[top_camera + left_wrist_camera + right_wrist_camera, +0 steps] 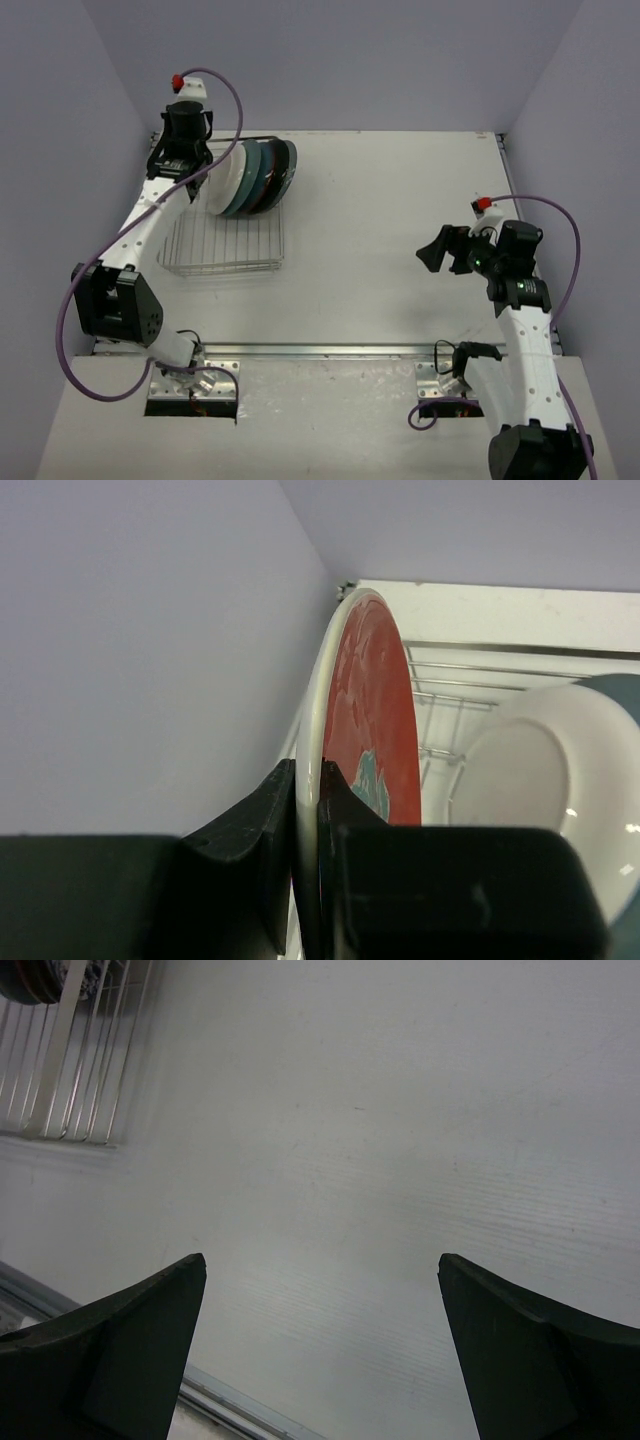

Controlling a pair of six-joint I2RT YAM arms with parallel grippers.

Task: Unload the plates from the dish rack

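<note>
Several plates (pixel 252 177) stand on edge in a row at the far end of the silver wire dish rack (pixel 225 245). My left gripper (pixel 190 172) is at the left end of the row. In the left wrist view it (pixel 310 780) is shut on the cream rim of the red-and-teal floral plate (pixel 372 705), one finger on each side. A white plate (pixel 525 770) stands just behind it, with rack wires (pixel 450 692) beyond. My right gripper (pixel 442 250) hangs open and empty over the bare table at the right, with its fingers wide apart in its wrist view (pixel 322 1260).
The purple side wall (pixel 140 650) is close to the left of the held plate. The rack's near corner (pixel 70 1055) shows at the top left of the right wrist view. A metal rail (pixel 330 350) runs along the table's near edge.
</note>
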